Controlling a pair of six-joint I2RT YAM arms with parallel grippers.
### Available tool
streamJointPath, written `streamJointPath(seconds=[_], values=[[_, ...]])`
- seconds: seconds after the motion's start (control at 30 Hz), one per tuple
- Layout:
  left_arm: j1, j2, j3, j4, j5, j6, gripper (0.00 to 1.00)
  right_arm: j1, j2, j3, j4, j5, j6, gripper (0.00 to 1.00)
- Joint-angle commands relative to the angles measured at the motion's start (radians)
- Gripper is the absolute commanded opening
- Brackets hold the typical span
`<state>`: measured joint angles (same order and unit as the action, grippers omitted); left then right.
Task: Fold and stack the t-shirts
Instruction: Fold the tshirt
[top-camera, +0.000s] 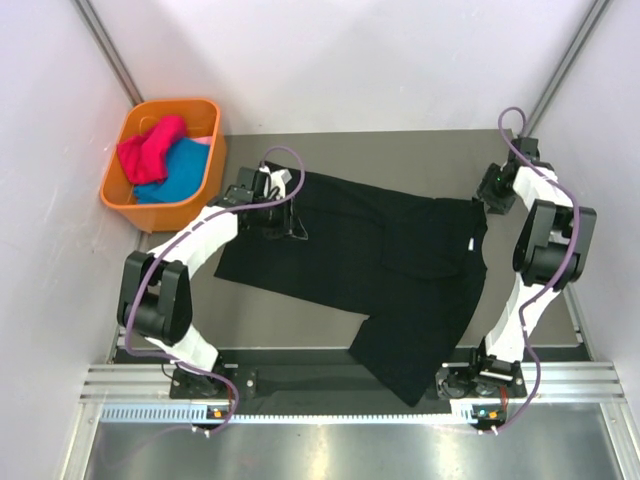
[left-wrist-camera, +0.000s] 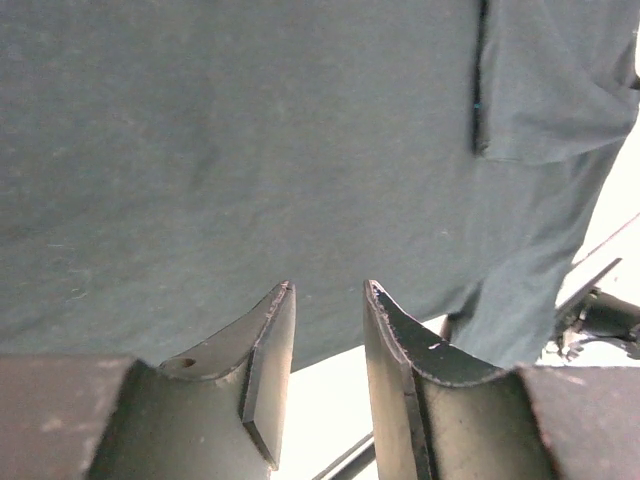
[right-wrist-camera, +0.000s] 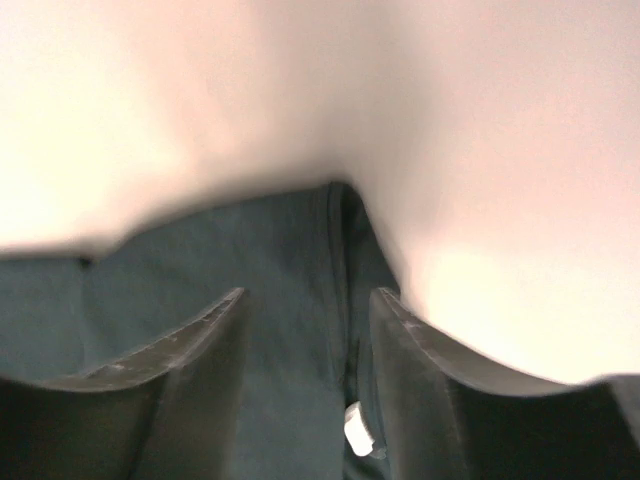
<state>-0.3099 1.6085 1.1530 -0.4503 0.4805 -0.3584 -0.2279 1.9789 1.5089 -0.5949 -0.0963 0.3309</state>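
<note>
A: Looking at the black shirt (top-camera: 400, 270): lying spread across the table (top-camera: 290, 310), running from the far left toward the right edge, one end drooping over the near edge.

B: Expecting soft, light, limp cloth, sagging wherever unsupported and bunching under a push. Probably pinching best at a hem or corner, two points at once.

A: Checking the left gripper (top-camera: 285, 215): hovering at the far left edge of the cloth, jaws standing apart, gripping nothing.

B: Finding the right gripper (top-camera: 492, 190) near the far right corner, over a seamed edge, jaws likewise parted, nothing between them.

A: Noting the orange basket (top-camera: 120, 185) just off the far left corner, holding a pink shirt (top-camera: 150, 150) lying on a teal shirt (top-camera: 180, 170).
</note>
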Motion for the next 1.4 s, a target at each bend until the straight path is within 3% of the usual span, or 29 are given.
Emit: streamJointPath(seconds=[0.0, 0.07, 0.17, 0.27, 0.47, 0.5, 0.53, 0.6, 0.7, 1.0, 1.37], values=[[0.017, -0.044, 0.005, 0.001, -0.045, 0.044, 0.39, -0.019, 0.057, 0.109, 0.001, 0.033, -0.065, 0.49], [0.031, -0.036, 0.026, -0.01, -0.051, 0.047, 0.39, -0.019, 0.093, 0.131, -0.003, 0.027, -0.078, 0.47], [0.034, -0.006, 0.043, -0.014, -0.039, 0.044, 0.39, -0.018, 0.135, 0.161, 0.0, 0.003, -0.079, 0.55], [0.04, 0.028, 0.056, -0.019, -0.025, 0.038, 0.39, -0.018, 0.169, 0.18, -0.019, 0.003, -0.082, 0.57], [0.063, 0.09, 0.086, -0.028, 0.012, 0.018, 0.39, -0.019, 0.189, 0.172, -0.011, 0.013, -0.089, 0.49], [0.064, 0.1, 0.089, -0.027, 0.023, 0.012, 0.39, -0.021, 0.19, 0.168, -0.011, 0.017, -0.087, 0.45], [0.069, 0.119, 0.094, -0.028, 0.035, 0.007, 0.39, -0.021, 0.19, 0.166, -0.011, 0.024, -0.082, 0.3], [0.075, 0.143, 0.106, -0.027, 0.059, -0.007, 0.38, -0.021, 0.183, 0.149, -0.009, 0.068, -0.061, 0.1], [0.087, 0.16, 0.122, -0.033, 0.082, -0.024, 0.38, -0.027, 0.147, 0.113, -0.019, 0.203, -0.004, 0.0], [0.14, 0.174, 0.113, -0.022, 0.096, -0.047, 0.38, -0.041, 0.112, 0.057, 0.027, 0.273, 0.108, 0.0], [0.152, 0.171, 0.103, -0.016, 0.099, -0.059, 0.38, -0.041, 0.221, 0.267, 0.066, 0.277, 0.131, 0.0]])
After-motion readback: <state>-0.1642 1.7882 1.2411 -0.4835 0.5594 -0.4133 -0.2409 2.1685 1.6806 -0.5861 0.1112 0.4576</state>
